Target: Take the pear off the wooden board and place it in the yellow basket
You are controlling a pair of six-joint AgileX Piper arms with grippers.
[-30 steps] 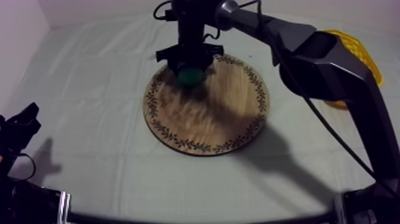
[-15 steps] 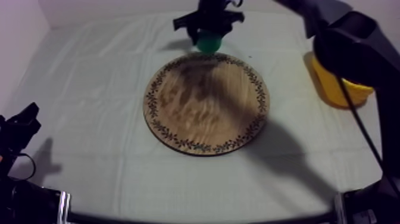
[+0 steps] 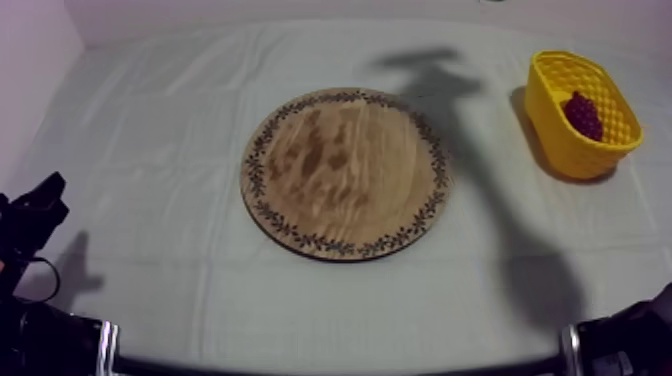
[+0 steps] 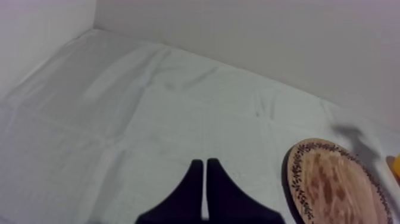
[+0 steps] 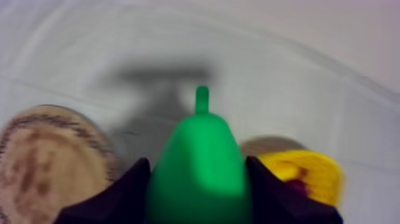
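The green pear (image 5: 201, 152) hangs above the cloth with my right gripper (image 5: 198, 182) shut on it, a black finger on each side. Below it in the right wrist view lie the round wooden board (image 5: 41, 158) on one side and the yellow basket (image 5: 318, 170) on the other. In the top view the board (image 3: 345, 172) has nothing on it at the table's middle. The basket (image 3: 556, 140) stands at the far right with a dark red bunch of grapes (image 3: 583, 114) inside. My left gripper (image 3: 38, 208) rests low at the left, its fingers (image 4: 195, 184) together as a narrow wedge.
The right arm's shadow (image 3: 470, 130) runs across the cloth between board and basket. Its base (image 3: 625, 345) sits at the lower right edge. The left wrist view takes in open cloth, the back wall and the board's rim (image 4: 294, 179).
My right gripper lifted the pear off the board's far side, carried it up and back, and left the top view. The basket, covered by the arm before, is now in plain sight.
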